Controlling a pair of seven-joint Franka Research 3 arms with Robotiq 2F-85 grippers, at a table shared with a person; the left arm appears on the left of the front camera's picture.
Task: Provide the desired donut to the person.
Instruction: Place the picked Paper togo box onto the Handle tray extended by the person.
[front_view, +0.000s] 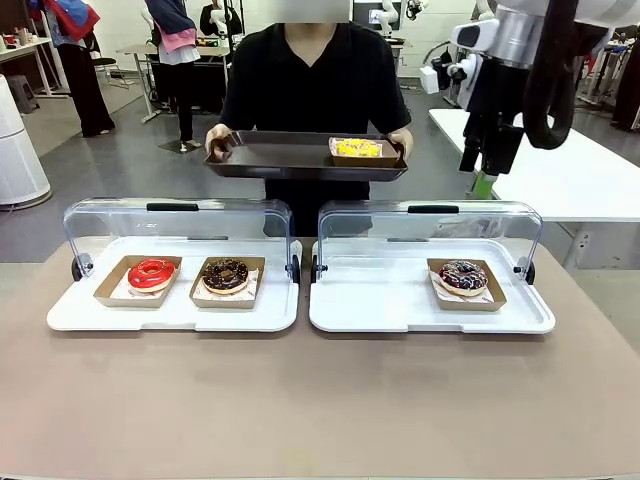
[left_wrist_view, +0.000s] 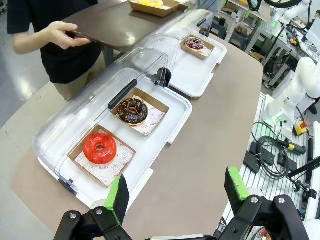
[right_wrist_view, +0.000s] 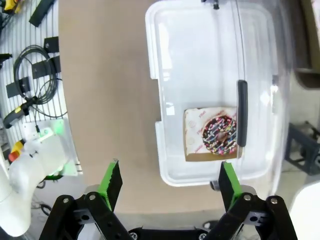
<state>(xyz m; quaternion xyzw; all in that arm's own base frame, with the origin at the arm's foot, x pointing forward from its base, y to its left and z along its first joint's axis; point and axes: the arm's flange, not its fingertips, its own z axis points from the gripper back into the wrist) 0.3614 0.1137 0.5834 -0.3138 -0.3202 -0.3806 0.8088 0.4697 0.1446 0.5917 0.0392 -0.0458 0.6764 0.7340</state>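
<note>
The person (front_view: 315, 85) stands at the far side of the table (front_view: 320, 400), hands gripping the ends of a dark tray (front_view: 280, 155); one hand (left_wrist_view: 65, 35) clasps its edge. A yellow donut (front_view: 356, 148) in a card boat already sits on the tray's right part.

Three more lie near the robot, under raised clear lids (front_view: 180, 215):
- a red donut (front_view: 151, 272) and a chocolate donut (front_view: 225, 273) in the left case (front_view: 170, 312)
- a sprinkled donut (front_view: 462, 275) alone in the right case (front_view: 400, 310)

The left gripper (left_wrist_view: 176, 184) hangs above the table's near left with its fingers spread and nothing between them. The right gripper (right_wrist_view: 170, 174) is high over the right case, likewise spread and empty.

This looks like the end of the delivery, and the yellow donut on the tray is the one wanted. Next, the right arm draws back, with nothing more to carry across to the tray
</note>
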